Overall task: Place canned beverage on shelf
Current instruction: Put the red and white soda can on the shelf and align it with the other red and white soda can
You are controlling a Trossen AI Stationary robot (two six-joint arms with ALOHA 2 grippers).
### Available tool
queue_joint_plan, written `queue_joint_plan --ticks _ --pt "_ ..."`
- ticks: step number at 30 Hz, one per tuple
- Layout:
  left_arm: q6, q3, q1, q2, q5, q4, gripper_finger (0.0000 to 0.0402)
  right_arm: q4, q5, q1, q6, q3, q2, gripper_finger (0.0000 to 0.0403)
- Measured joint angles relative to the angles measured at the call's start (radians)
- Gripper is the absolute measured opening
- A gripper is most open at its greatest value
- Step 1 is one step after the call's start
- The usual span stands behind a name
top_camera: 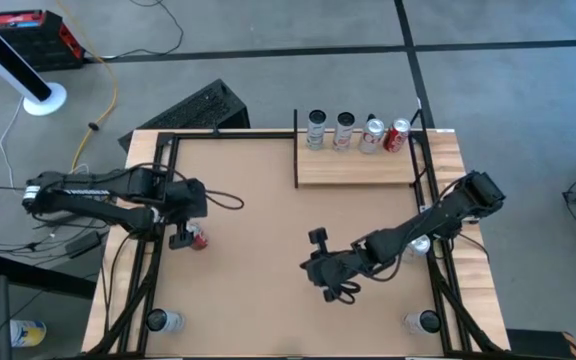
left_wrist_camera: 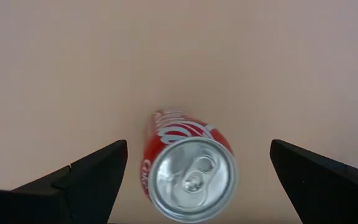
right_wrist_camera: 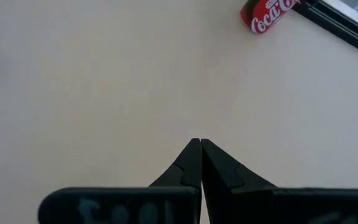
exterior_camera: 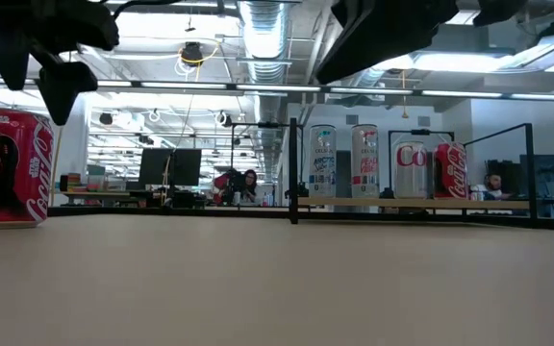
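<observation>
Red cola can (top_camera: 199, 238) stood upright on the tabletop (top_camera: 258, 200) at left of centre in the high view, long axis vertical, silver lid up. Left gripper (top_camera: 181, 238) hung directly over it, fingers (left_wrist_camera: 92, 177) spread wide to either side, not touching. Right gripper (top_camera: 340, 290) sat lower centre, well apart, fingers pressed together. Left arm clearly nearer. Shelf (top_camera: 356, 165) lay upper right, four cans along its back edge.

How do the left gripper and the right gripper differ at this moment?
The left gripper has its fingers wide open; the right gripper has its fingers shut together. The left gripper hangs over a red can that stands on the table between its fingers, untouched; the right gripper holds nothing and is above bare table near the middle. Both are dark two-finger grippers.
</observation>
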Motion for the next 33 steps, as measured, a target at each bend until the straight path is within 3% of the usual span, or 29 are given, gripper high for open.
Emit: queue_joint_plan --ticks 8,18,25,28,33 --pt "-0.088 -0.010 -0.080 0.004 -0.064 0.000 0.0379 -0.001 -0.005 0.008 0.035 0.000 0.000 0.0027" --pt "-0.156 -0.218 -0.129 0.006 -0.063 0.138 0.0379 -0.002 -0.005 0.009 0.039 0.000 0.000 0.0027" --pt "-0.175 -0.231 -0.128 0.007 -0.070 0.175 0.0378 -0.002 -0.005 0.006 0.038 0.000 -0.001 0.0027" --pt "-0.175 -0.231 -0.128 0.008 -0.077 0.173 0.0360 -0.002 -0.004 0.007 0.038 0.000 -0.001 0.0027" --pt "-0.192 -0.230 -0.128 0.013 -0.087 0.165 0.0286 -0.005 -0.004 0.007 0.038 0.000 -0.001 0.0027"
